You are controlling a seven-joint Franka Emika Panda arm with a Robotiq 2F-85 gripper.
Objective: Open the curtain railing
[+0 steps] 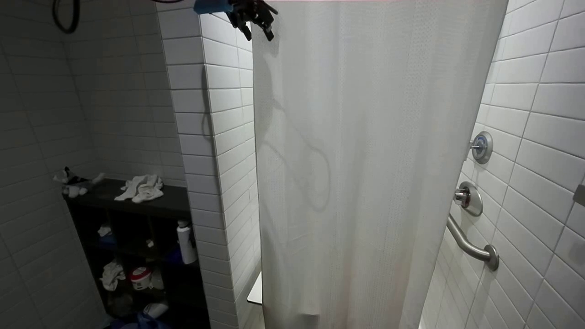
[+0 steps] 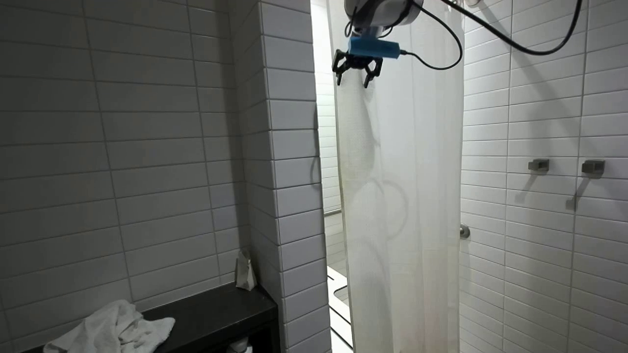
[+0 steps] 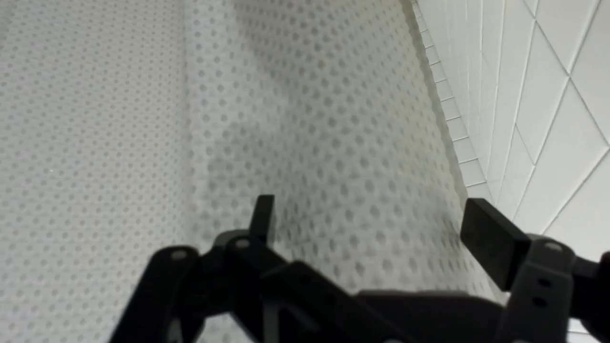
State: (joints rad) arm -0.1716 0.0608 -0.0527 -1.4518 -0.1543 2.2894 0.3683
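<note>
One big white curtain (image 1: 361,164) hangs down the middle of an exterior view, the gripper (image 2: 352,83) is near the top in an exterior view, and in the wrist view its fingers (image 3: 493,238) are spread wide apart at the bottom, curtain showing between them.

Noted crumpled white cloth (image 1: 142,188), unidentified black-and-white item (image 1: 77,184) and, in back corner, pale upright packet (image 2: 244,272) on top of black shelf unit (image 2: 216,309) — spotted lower, inside, white bottle (image 1: 186,243) and red-and-white tub (image 1: 140,278).
</note>
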